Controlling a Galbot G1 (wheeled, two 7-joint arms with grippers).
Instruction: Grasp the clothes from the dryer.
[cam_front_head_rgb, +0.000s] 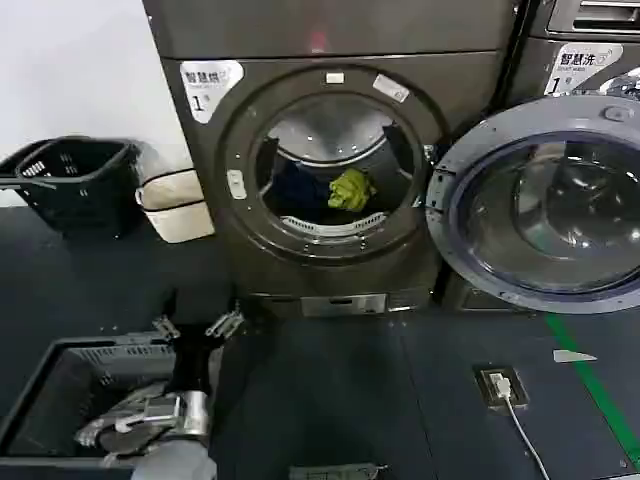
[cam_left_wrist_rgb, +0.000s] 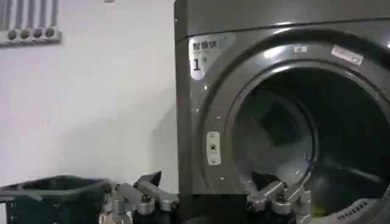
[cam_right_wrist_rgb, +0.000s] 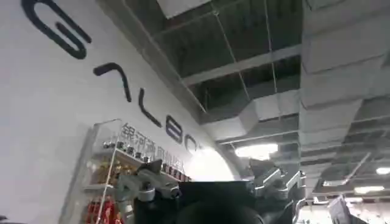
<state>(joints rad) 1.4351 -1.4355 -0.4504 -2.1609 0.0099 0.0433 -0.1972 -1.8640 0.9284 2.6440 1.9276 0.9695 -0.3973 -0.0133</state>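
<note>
Far left on the dark floor: a black basket (cam_front_head_rgb: 75, 180) against the white wall, a cream bag (cam_front_head_rgb: 175, 205) leaning just beside it.

Low at the left, over a grey crate (cam_front_head_rgb: 60, 390): the left gripper (cam_front_head_rgb: 197, 327), jaws spread wide and holding nothing, pointed toward the dryer (cam_front_head_rgb: 330, 150) and well short of its porthole. In the left wrist view, the same gripper (cam_left_wrist_rgb: 213, 201) with fingers (cam_left_wrist_rgb: 137, 198) apart, facing the bronze-grey front and its "1" sticker (cam_left_wrist_rgb: 198, 55).

Centre: dryer with door (cam_front_head_rgb: 545, 200) swung fully open to the right, drum exposed. Inside, at the bottom of the drum, the clothes: a bright yellow-green bundle (cam_front_head_rgb: 351, 190) toward the right, a dark blue piece (cam_front_head_rgb: 298, 188) just beside it on the left.

Right of the dryer, behind the open door: a 2nd machine (cam_front_head_rgb: 585, 50).

Right wrist view: the right gripper (cam_right_wrist_rgb: 210, 189) raised toward the ceiling, jaws apart, gripping nothing.

Lower right on the floor: a socket plate (cam_front_head_rgb: 500, 385) with a white cable (cam_front_head_rgb: 525, 440), beside a green floor line (cam_front_head_rgb: 590, 390).
</note>
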